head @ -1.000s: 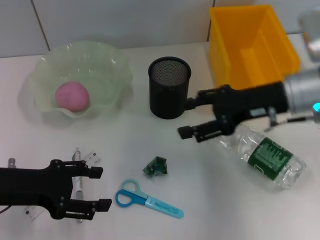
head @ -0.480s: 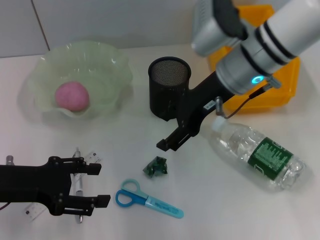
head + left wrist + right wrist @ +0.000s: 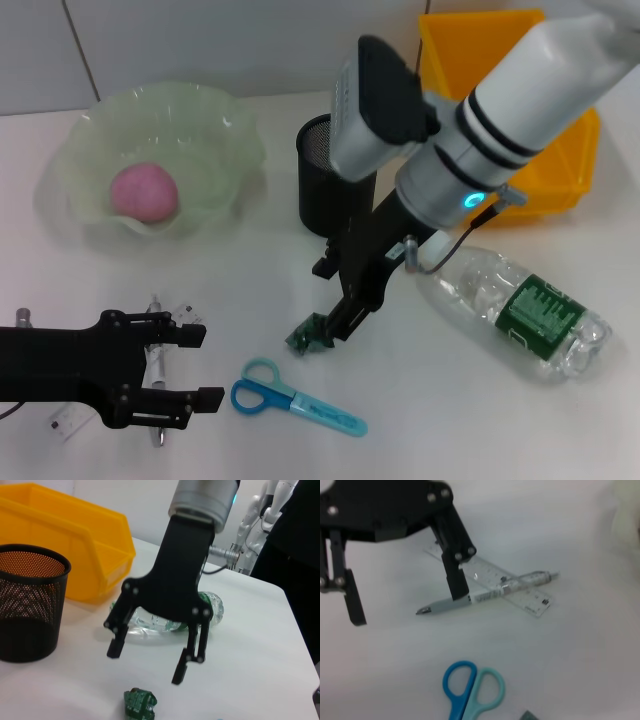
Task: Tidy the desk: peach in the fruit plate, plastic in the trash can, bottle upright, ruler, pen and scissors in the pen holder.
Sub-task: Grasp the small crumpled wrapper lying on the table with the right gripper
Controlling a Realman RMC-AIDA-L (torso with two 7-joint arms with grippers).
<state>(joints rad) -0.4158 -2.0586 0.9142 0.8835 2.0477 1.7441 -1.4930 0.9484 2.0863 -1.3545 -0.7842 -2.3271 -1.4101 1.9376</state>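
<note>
While white desk (image 3: 430,400) bears scissors (image 3: 290,398), tiled wall (image 3: 200,40) behind.

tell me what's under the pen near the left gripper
The pen lies across a clear ruler, which rests on the table. The open left gripper hangs over the pen's tip end, one finger hiding part of both.
</note>
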